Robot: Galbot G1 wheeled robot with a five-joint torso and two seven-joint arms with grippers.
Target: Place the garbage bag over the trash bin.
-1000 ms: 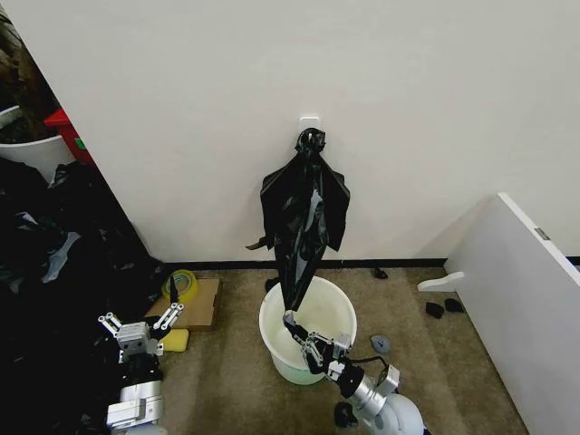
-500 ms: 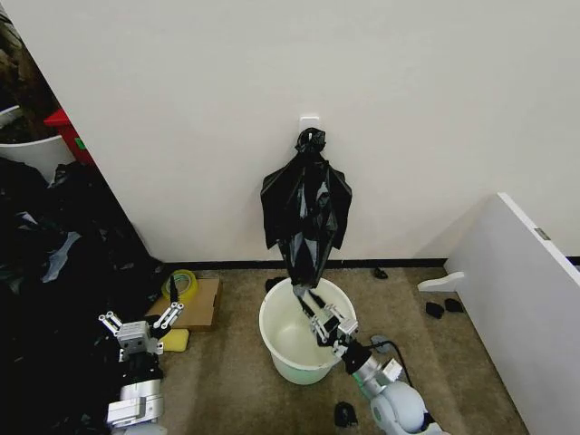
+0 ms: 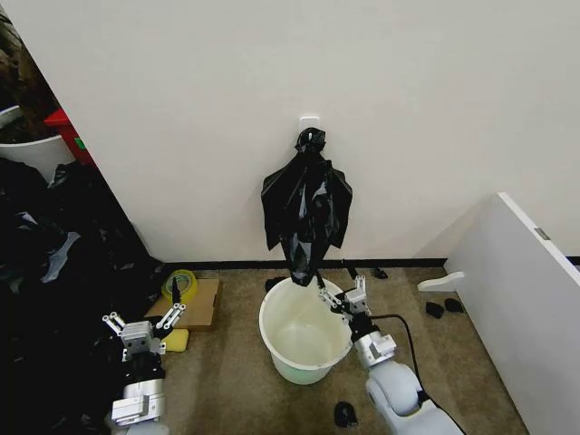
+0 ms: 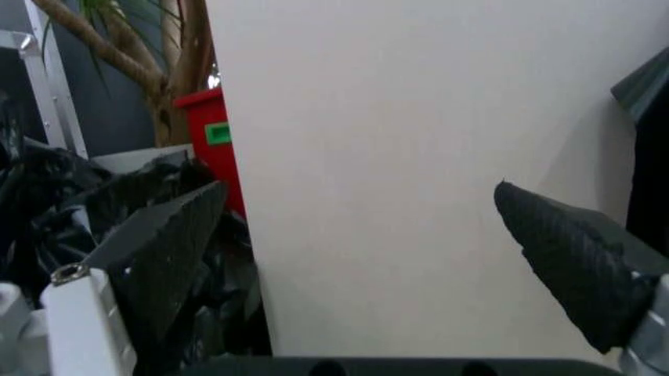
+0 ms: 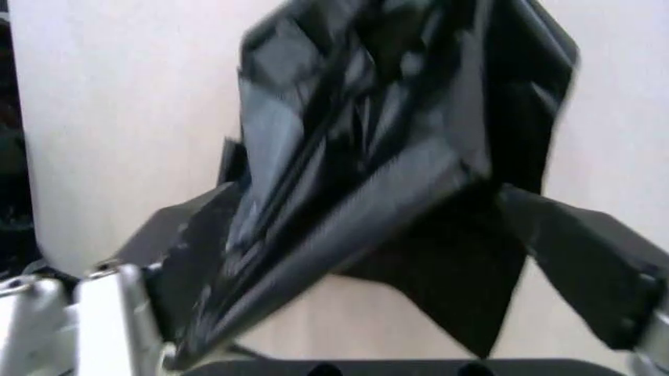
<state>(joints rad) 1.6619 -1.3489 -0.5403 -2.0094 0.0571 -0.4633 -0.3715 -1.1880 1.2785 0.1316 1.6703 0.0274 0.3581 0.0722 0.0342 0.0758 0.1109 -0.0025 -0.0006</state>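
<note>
Two grippers in play, and nearest the robot's own body the left gripper [image 3: 143,319] sits low on its own side, jaws spread wide and empty, idle above the carpet beside the cardboard sheet [image 3: 198,304]. A little farther out, the right gripper [image 3: 343,292] is up at the far rim of the trash bin [image 3: 272,340], jaws parted; in its wrist view the garbage bag [image 5: 397,157] hangs loose in front of and between the open fingers [image 5: 585,266], so I judge nothing is clamped. Beyond that, the garbage bag [image 3: 306,208] dangles from the wall hook [image 3: 310,122], its lower tip just at the bin's back rim.

Progress? Barely started, by my reading: the bin stands bare and cream-white inside, no plastic over the rim, and the bag is not yet off its hook.

Compared with a second ago, the right gripper was above the bin's mouth pinching the bag's tail, pulling it long and taut; now it has moved to the far rim, and the bag has sprung back shorter.
</note>
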